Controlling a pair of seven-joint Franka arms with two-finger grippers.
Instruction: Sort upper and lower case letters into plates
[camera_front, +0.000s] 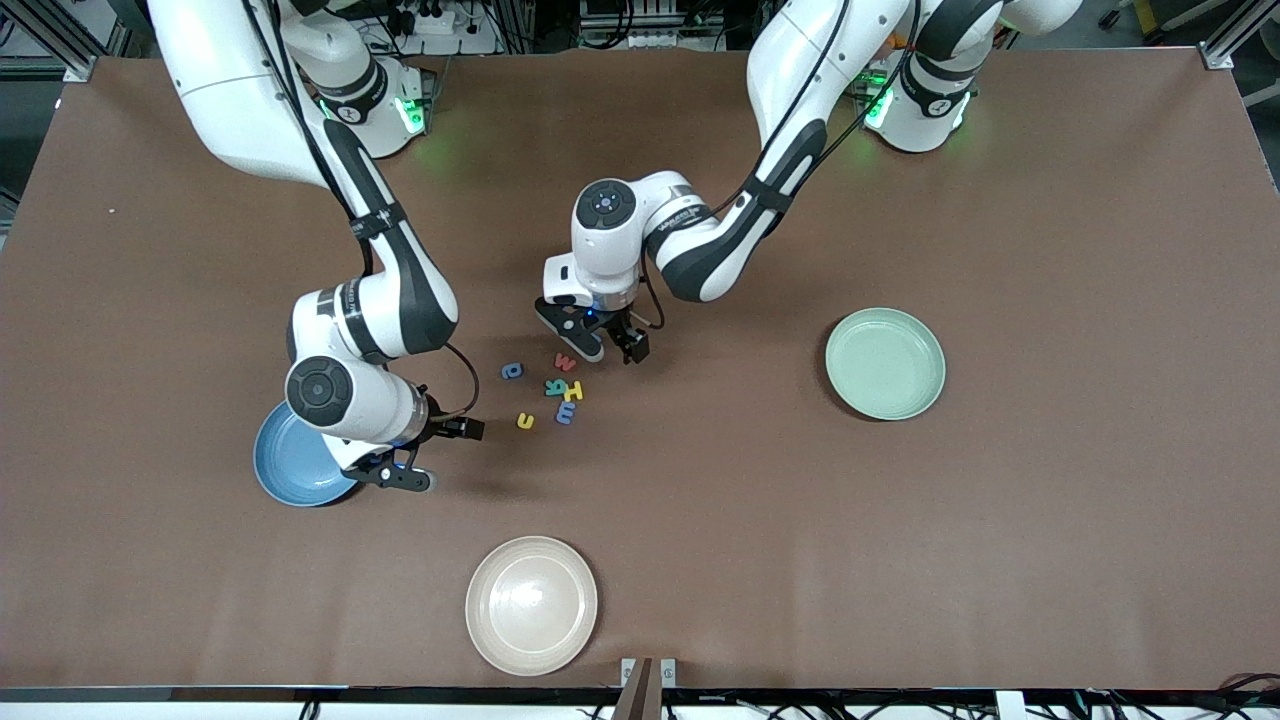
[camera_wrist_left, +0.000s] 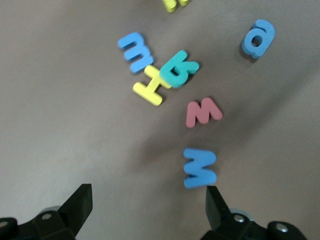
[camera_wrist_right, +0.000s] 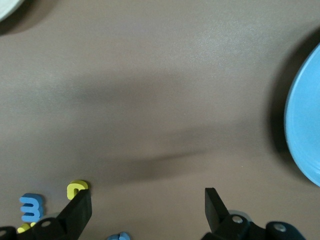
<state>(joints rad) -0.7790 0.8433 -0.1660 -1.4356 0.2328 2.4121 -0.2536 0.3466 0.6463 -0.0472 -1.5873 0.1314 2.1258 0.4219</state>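
The left hand (camera_front: 610, 347) hangs released, fingers spread wide, over the edge of the cluster of letters (camera_front: 560, 388) on the tabletop (camera_front: 1000, 520). Nothing is grasped. In the left wrist view a blue letter (camera_wrist_left: 199, 168) lies just beside one fingertip, with a red letter (camera_wrist_left: 203, 112) a little farther out from the hand. A yellow letter (camera_wrist_left: 150, 85) and a teal letter (camera_wrist_left: 176, 69) overlap, so two pieces could be pinched together and the sorting spoiled. The pieces are thin and flat; fingers lowered unevenly could push the blue one aside rather than lift it.

The right hand (camera_front: 408, 470) waits released, empty, beside the blue plate (camera_front: 290, 465). The green plate (camera_front: 885, 362) lies well apart from both hands, a long carry in which a weakly held piece could be dropped.
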